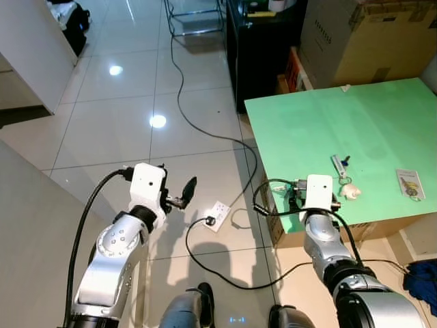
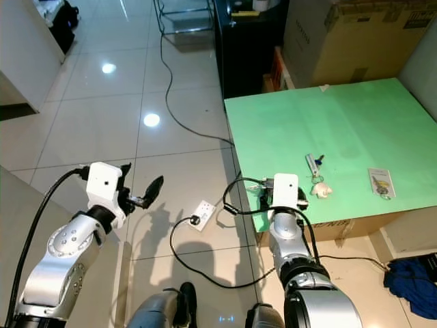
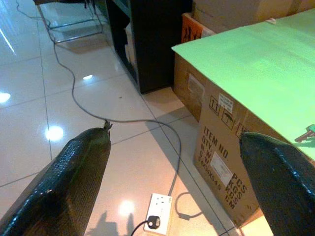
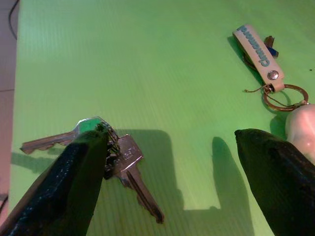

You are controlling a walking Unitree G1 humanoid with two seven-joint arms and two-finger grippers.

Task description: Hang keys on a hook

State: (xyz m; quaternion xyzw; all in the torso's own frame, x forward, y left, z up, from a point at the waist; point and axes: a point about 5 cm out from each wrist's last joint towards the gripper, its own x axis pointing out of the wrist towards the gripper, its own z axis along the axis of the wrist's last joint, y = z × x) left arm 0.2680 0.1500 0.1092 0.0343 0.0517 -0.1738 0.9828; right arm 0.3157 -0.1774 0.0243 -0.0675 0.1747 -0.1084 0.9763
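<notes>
Keys (image 4: 115,157): loose bunch lying flat near the green counter (image 1: 382,123) edge, not yet gripped. Right gripper (image 4: 172,167): jaws spread wide, low over the counter beside the bunch. Left gripper (image 3: 172,182): jaws apart, idle above floor. Progress: nothing done; pickup and hanging remain, hook unseen.
</notes>
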